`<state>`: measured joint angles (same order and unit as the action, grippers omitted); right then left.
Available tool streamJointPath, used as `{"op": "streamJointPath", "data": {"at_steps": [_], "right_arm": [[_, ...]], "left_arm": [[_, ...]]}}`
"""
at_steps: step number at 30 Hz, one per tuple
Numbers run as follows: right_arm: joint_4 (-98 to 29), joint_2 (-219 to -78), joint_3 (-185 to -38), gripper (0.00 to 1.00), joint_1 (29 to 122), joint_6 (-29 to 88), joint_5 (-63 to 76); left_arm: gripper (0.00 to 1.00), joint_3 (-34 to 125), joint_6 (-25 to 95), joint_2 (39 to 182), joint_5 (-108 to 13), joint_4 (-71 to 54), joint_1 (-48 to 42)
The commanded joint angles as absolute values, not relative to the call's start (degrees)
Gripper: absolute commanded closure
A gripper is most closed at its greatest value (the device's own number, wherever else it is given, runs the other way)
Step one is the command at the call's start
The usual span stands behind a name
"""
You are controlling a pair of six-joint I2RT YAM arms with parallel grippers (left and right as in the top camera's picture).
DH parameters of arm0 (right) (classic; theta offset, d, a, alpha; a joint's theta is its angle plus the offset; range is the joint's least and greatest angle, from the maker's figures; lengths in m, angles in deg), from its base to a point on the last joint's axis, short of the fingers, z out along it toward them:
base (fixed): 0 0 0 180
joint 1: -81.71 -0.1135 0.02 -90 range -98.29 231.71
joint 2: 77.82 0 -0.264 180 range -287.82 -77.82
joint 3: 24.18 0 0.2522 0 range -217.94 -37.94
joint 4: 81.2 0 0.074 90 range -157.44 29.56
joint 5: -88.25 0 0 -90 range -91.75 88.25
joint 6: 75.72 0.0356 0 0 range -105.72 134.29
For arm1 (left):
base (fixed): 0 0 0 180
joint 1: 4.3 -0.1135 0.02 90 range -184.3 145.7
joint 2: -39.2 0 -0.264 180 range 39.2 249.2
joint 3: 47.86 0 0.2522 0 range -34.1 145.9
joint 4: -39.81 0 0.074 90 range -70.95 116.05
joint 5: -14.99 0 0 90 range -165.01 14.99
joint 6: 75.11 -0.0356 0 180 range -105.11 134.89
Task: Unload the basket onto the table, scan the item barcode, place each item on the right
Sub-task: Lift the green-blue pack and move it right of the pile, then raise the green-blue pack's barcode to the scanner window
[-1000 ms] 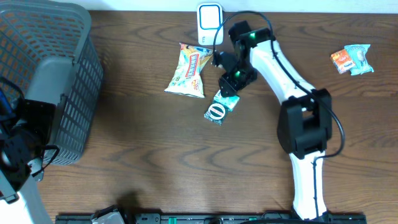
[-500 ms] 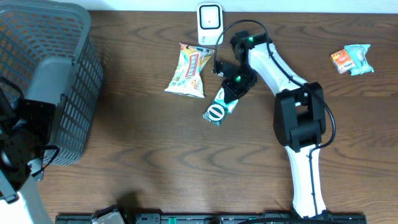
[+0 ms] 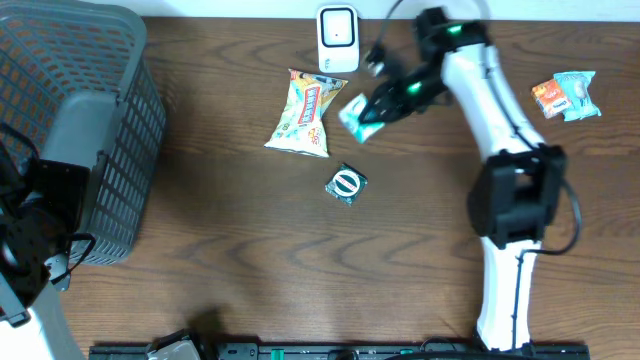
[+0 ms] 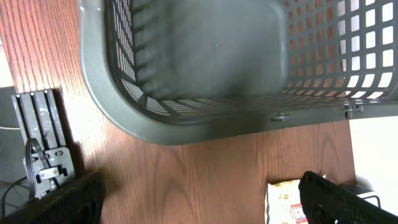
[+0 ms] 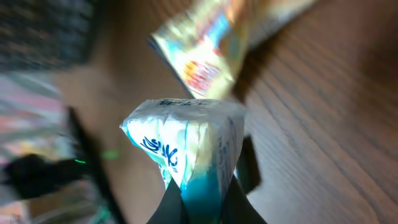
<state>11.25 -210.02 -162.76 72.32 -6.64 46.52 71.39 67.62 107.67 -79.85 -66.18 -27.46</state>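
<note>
My right gripper (image 3: 372, 110) is shut on a teal-and-white packet (image 3: 352, 111), which it holds above the table just below the white barcode scanner (image 3: 337, 27). In the right wrist view the packet (image 5: 186, 140) stands up from between the shut fingers of the gripper (image 5: 202, 202), blurred by motion. The left gripper (image 4: 202, 208) is open over bare wood beside the basket, its dark fingers (image 4: 62, 199) wide apart with nothing between them.
A yellow snack bag (image 3: 305, 112) lies left of the held packet. A small dark packet with a round logo (image 3: 347, 184) lies below it. A grey mesh basket (image 3: 120, 60) fills the left side. Two small snacks (image 3: 567, 95) lie at the far right.
The right gripper has shut on the teal-and-white packet and lifted it up and away toward the scanner. The dark round-logo packet stayed on the table. The left arm has not moved.
</note>
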Motion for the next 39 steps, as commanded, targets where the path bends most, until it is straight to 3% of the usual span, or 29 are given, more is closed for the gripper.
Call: {"op": "streamJointPath", "data": {"at_steps": [1,10,23,33,39], "right_arm": [[12.78,-208.71,-163.15,0.99,76.39,-7.12,60.73],[21.44,-208.71,-161.64,0.99,81.87,-20.78,69.43],[26.69,-208.71,-161.62,0.99,81.63,-23.58,74.83],[28.17,-208.71,-161.62,0.99,81.48,-25.7,71.7],[23.04,-208.73,-161.25,0.98,78.62,-22.99,53.43]], "left_arm": [[0.03,71.77,67.92,107.67,-80.39,-68.87,-27.74],[0.02,71.77,67.92,107.67,-80.39,-68.87,-27.74],[0.02,71.77,67.92,107.67,-80.39,-68.87,-27.74],[0.02,71.77,67.92,107.67,-80.39,-68.87,-27.74],[0.02,71.77,67.92,107.67,-80.39,-68.87,-27.74]]}}
